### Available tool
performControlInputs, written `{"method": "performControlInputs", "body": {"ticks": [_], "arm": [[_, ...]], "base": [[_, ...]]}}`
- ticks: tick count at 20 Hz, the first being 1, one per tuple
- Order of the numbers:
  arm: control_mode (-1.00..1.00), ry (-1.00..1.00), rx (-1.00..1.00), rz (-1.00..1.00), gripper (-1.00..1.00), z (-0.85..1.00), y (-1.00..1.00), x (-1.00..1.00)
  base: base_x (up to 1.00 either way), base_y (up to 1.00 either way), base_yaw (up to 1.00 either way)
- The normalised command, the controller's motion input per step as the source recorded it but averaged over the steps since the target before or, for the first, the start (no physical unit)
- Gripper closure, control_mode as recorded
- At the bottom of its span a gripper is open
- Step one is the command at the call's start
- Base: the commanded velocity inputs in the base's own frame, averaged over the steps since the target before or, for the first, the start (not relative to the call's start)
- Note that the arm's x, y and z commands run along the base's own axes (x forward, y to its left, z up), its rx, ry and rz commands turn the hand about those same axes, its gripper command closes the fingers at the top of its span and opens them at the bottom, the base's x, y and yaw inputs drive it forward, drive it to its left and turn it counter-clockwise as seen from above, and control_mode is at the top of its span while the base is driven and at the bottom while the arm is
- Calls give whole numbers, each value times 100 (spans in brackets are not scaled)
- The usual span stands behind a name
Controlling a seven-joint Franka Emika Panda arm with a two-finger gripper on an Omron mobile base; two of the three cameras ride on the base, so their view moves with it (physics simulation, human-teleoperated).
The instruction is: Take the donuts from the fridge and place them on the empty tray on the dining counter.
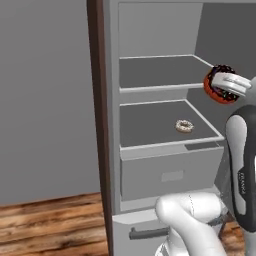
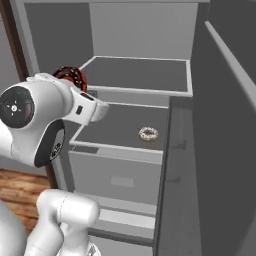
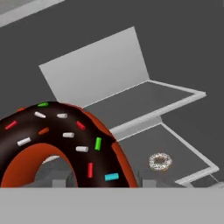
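The fridge (image 1: 150, 89) stands open in front of me, its grey shelves bare except for one donut. That pale donut with white icing (image 1: 184, 126) (image 2: 148, 133) (image 3: 160, 162) lies flat on the lower shelf. My gripper (image 1: 223, 84) (image 3: 103, 181) is shut on the reddish-orange donut with dark chocolate icing and sprinkles (image 1: 216, 82) (image 2: 72, 76) (image 3: 65, 140). It holds this donut on edge in the air in front of the shelves, at the height of the upper one. The tray and the dining counter are out of view.
The fridge door (image 2: 220, 150) stands swung out on the right. A closed drawer (image 1: 170, 175) sits under the lower shelf, and a bottom drawer with a dark bar handle (image 1: 147, 233) below that. A grey wall (image 1: 45, 100) and wooden floor (image 1: 50, 225) lie to the left.
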Motion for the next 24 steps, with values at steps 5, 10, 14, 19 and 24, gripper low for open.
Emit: {"method": "performControlInputs", "body": {"ticks": [5, 10, 14, 19, 24], "arm": [[100, 0, 0, 0, 100, 0, 0, 0], [100, 0, 0, 0, 100, 0, 0, 0], [100, 0, 0, 0, 100, 0, 0, 0], [100, 0, 0, 0, 100, 0, 0, 0], [100, 0, 0, 0, 100, 0, 0, 0]], "base": [[-100, 52, 0], [-100, 42, 0], [-100, 1, 0], [-100, 21, -29], [-93, 49, -73]]}}
